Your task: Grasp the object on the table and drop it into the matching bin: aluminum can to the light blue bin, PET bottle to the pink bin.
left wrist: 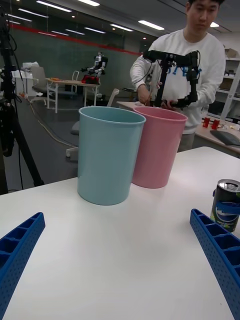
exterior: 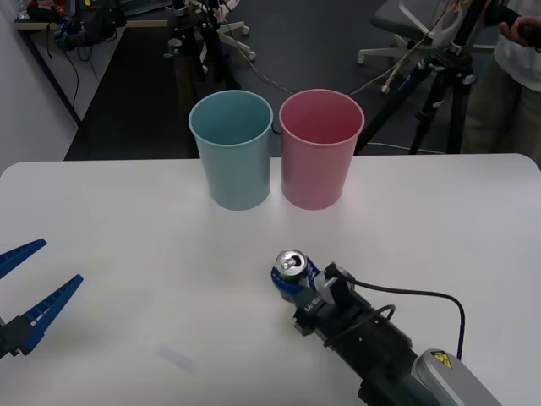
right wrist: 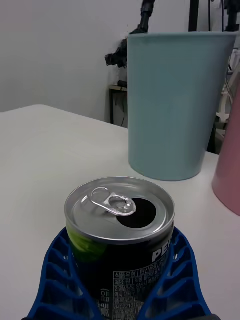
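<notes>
While right gripper (exterior: 296, 283) clasps upright aluminum can (exterior: 292, 266), light blue bin (exterior: 232, 148) stands ahead, slightly left; left gripper (exterior: 25, 292) spread, idle.

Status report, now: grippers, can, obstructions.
Right gripper shut on can, upright, being lifted off table. Left gripper open, idle at near-left table edge. Blue bin straight ahead, path clear.
</notes>
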`<state>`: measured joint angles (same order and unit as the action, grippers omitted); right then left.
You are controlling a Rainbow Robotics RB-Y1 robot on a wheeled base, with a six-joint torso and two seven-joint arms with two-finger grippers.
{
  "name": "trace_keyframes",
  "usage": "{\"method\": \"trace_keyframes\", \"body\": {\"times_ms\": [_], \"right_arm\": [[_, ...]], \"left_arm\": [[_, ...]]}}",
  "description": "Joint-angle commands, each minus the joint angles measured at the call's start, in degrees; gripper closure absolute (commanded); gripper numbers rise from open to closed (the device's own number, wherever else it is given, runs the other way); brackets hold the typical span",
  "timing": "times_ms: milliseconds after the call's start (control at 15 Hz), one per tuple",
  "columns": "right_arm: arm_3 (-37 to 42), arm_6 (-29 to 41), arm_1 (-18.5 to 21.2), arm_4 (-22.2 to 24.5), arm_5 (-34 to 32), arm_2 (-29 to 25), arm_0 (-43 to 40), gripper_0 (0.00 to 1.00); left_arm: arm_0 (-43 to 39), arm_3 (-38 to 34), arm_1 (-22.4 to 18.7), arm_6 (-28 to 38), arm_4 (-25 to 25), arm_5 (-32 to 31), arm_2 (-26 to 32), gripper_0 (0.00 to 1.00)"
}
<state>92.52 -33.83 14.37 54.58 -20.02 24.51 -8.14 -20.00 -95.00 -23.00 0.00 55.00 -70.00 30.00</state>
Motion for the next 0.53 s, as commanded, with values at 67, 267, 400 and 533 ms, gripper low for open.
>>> {"method": "trace_keyframes", "body": {"times_ms": [67,267,400,533], "right_arm": [[4.95,4.65,1.62,0.35,1.30,0.89,-0.12,1.00],[12.34,11.15,5.40,1.67,5.52,3.44,-0.20,1.00],[18.05,15.90,8.48,4.31,10.35,5.20,-0.12,1.00],[22.00,21.88,9.71,7.82,11.14,4.67,-0.03,1.00]], "left_arm": [[0.00,0.00,0.00,0.00,0.00,0.00,0.00,0.00],[0.00,0.00,0.00,0.00,0.00,0.00,0.00,0.00],[0.00,0.00,0.00,0.00,0.00,0.00,0.00,0.00],[0.00,0.00,0.00,0.00,0.00,0.00,0.00,0.00]]}}
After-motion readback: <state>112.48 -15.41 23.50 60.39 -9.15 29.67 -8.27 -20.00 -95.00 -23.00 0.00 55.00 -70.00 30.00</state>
